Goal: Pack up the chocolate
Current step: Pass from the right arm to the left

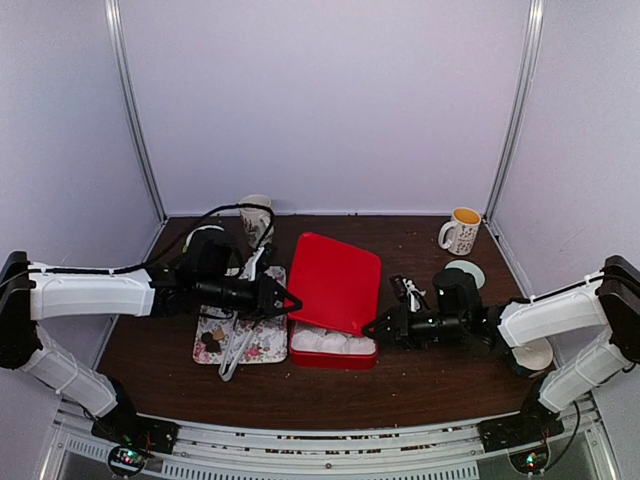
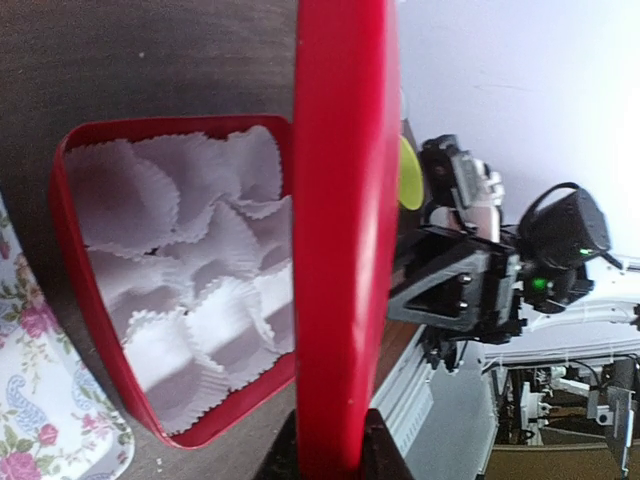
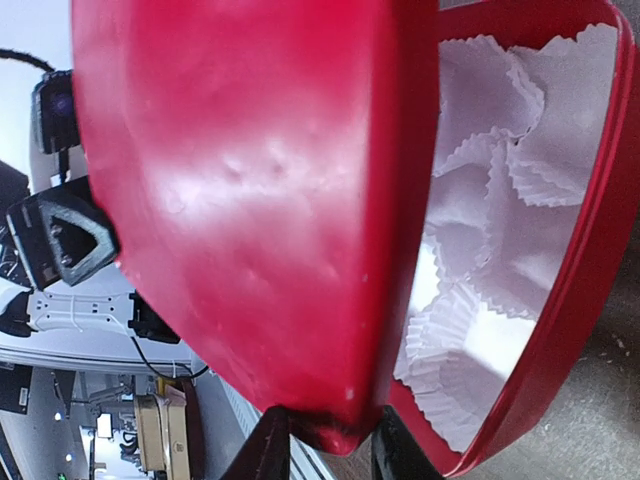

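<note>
Left gripper and right gripper are both at opposite edges of the red lid, which sits tilted over the red box of white paper liners. Chocolate is on the floral tray, 9 o'clock of the box. Mug at table's 2 o'clock, print unreadable. Dark wood table, pale walls.
</note>
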